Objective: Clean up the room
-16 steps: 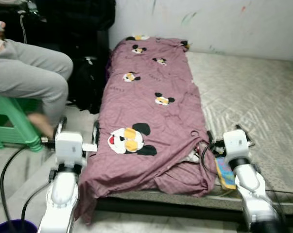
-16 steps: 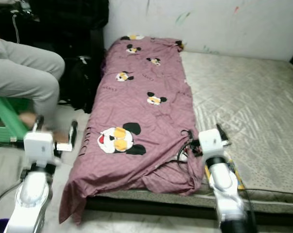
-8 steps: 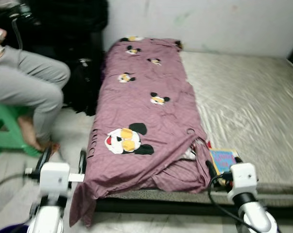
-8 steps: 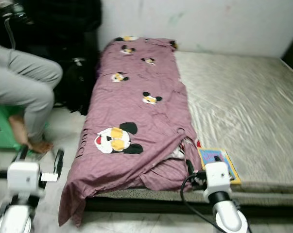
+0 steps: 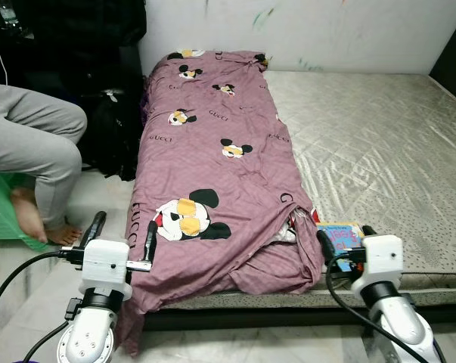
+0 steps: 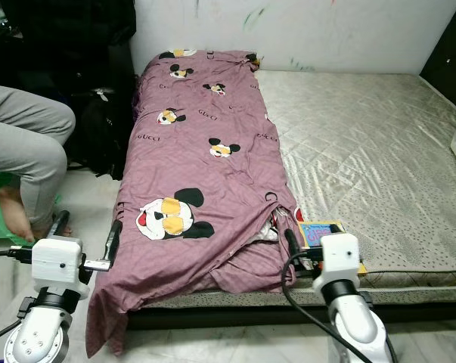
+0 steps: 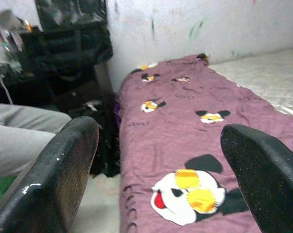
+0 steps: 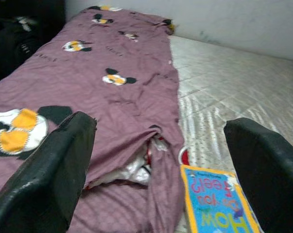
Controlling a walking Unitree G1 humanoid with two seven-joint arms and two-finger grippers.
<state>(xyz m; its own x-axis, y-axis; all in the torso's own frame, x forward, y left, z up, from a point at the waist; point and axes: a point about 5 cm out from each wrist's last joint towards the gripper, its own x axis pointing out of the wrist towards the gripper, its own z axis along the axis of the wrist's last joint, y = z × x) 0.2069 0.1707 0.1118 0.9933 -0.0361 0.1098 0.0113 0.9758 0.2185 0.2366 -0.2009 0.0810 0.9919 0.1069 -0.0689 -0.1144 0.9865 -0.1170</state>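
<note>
The right gripper (image 5: 344, 243) is positioned at the front edge of the mattress (image 5: 379, 151), fingers spread apart and holding nothing, directly before a children's picture book (image 8: 215, 205). The book, with a blue cover and yellow border, lies flat at the front edge of the mattress, just beside the right-hand side of a purple duvet (image 5: 212, 166). In the right wrist view the book sits between the two black fingers (image 8: 44, 174) without touching either. The left gripper (image 5: 122, 236) is positioned off the front left corner of the mattress, fingers likewise apart and empty, close to the overhanging corner of the duvet. The duvet, printed with cartoon mouse heads, covers the left strip of the mattress from the front edge to the wall (image 5: 348, 30); its front right portion is bunched, with an opening that exposes white and red fabric inside. The remaining mattress surface is bare quilted grey fabric. On the floor to the left of the mattress, a person's leg (image 5: 38, 144) in grey trousers, barefoot, extends from a green stool (image 5: 1, 204). A black bag (image 5: 110, 136) stands between the person and the mattress.
</note>
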